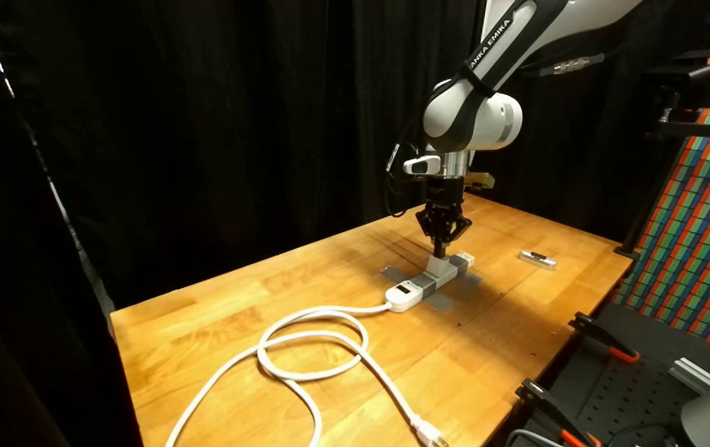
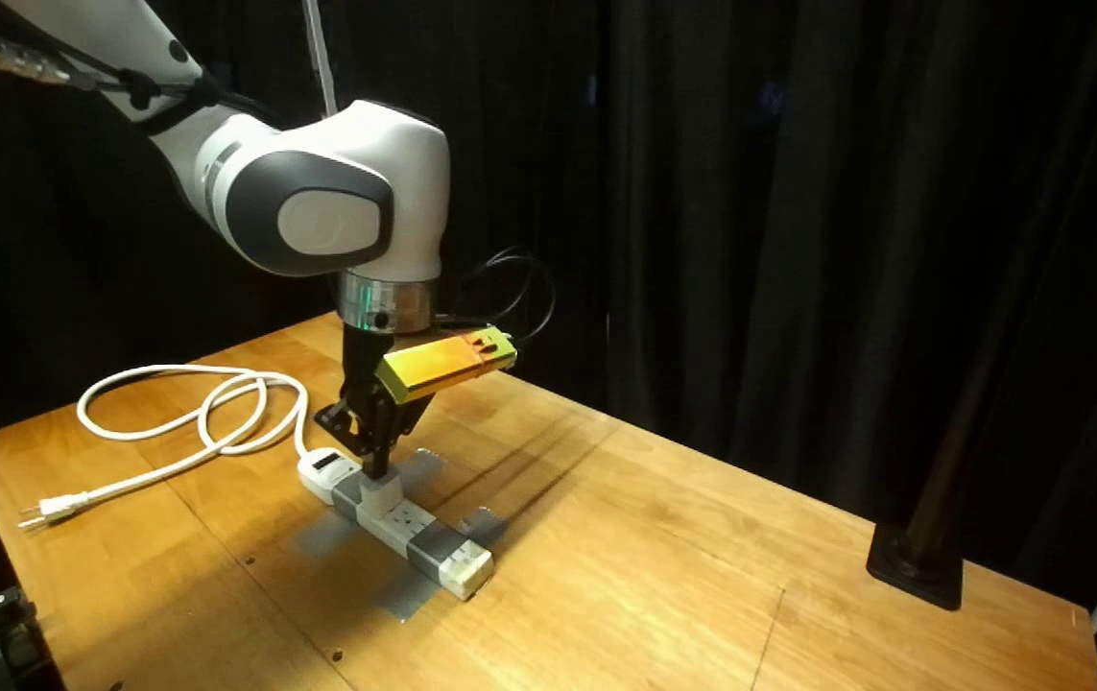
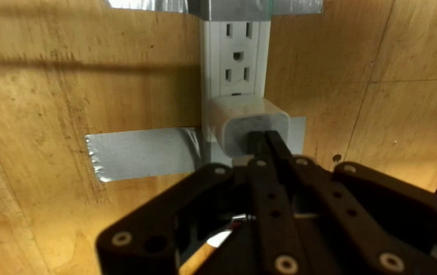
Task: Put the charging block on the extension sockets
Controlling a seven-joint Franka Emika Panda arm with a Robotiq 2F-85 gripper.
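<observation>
Gripper (image 3: 263,139) is closed finger to finger, nothing between, tips at the top face of the charging block (image 3: 239,114) straight below, so I'd make the next move a push straight down. Block sits on the extension sockets (image 3: 237,57), their long axis running up the wrist view; I can't see its seating or whether the tips touch. White cable (image 1: 305,376) is cut off in an exterior view.

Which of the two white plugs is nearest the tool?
The charging block, the boxy one standing on the power strip right under the tool; the cable plug lies well away.
</observation>
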